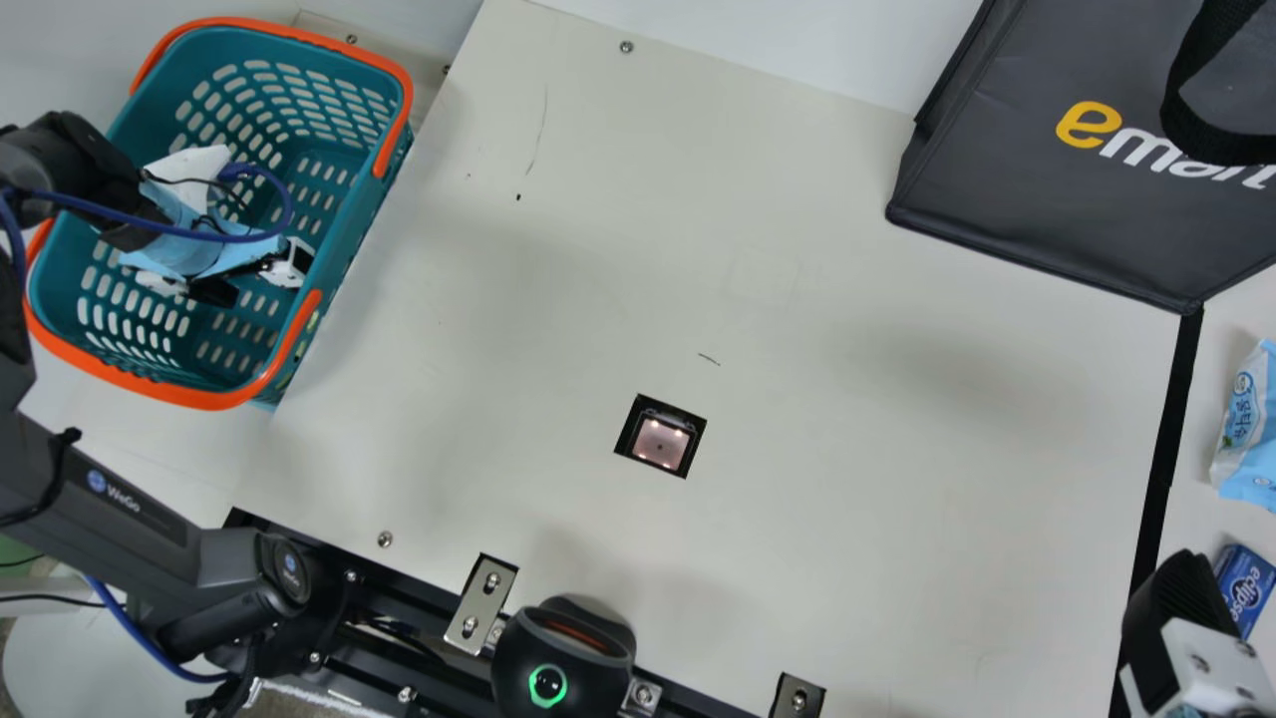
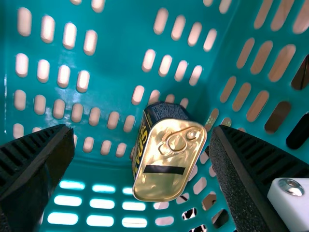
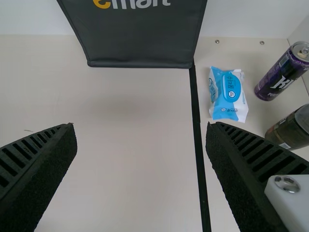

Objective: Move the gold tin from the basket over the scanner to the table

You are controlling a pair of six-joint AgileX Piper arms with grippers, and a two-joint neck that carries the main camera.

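In the main view my left gripper (image 1: 244,279) is down inside the teal basket (image 1: 364,214) at the left. The left wrist view has the gold tin (image 2: 169,157) in the basket, its pull-ring lid facing the camera, between the spread fingers of my left gripper (image 2: 142,169) and touched by neither. The scanner (image 1: 660,442) is set in the table near the middle. At the main view's lower right corner is my right gripper (image 1: 1166,618); the right wrist view shows this gripper (image 3: 141,169) open over the table, nothing between its fingers.
A dark bag (image 1: 1037,150) stands at the back right. Beyond the black strip (image 1: 1166,429) lie a wipes pack (image 1: 1246,429) and a blue box (image 1: 1244,588); a purple can (image 3: 282,72) and a dark jar (image 3: 292,128) are there too. The basket has orange handles.
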